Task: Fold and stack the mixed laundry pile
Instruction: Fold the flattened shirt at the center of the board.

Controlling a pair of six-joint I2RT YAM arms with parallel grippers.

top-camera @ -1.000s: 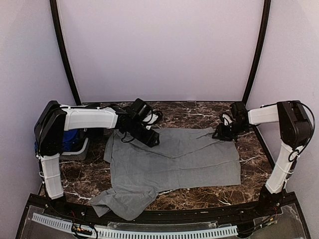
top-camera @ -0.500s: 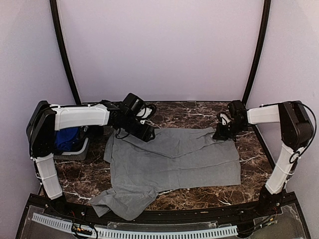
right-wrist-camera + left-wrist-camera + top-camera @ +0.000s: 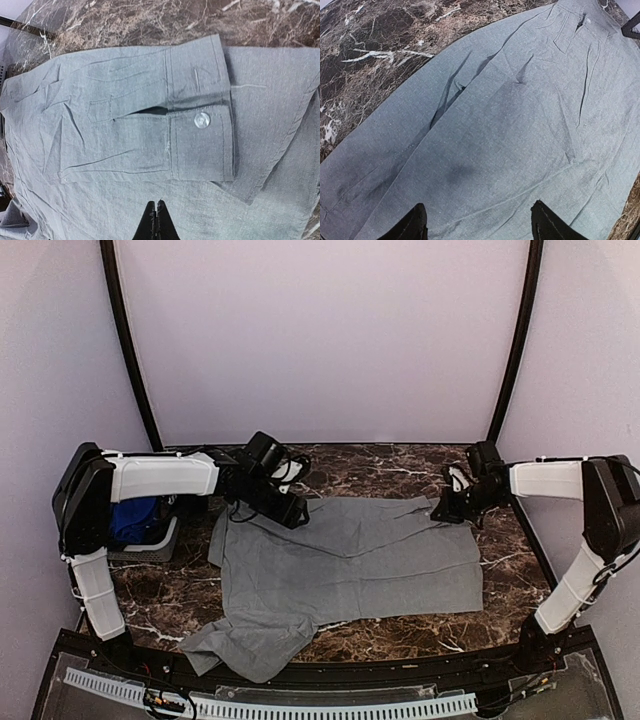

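While the dark marble table [image 3: 400, 465] fills the scene, you see the grey shirt [image 3: 350, 560] spread nearly flat across its middle, one sleeve [image 3: 240, 645] bunched at the near edge. Your left gripper [image 3: 477, 225] hovers over its far left part, jaws wide and empty; your right gripper [image 3: 155, 220] sits closed tight by the far right corner, and whether it pinches cloth is unclear. The cloth looks light and limp, so grasp a hem or the buttoned cuff [image 3: 200, 145].

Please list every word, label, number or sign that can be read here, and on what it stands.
None can be read.
The grey cloth shirt shows plain fabric and a pale round cuff button without lettering.
The blue cloth in the small grey basket shows no legible print.
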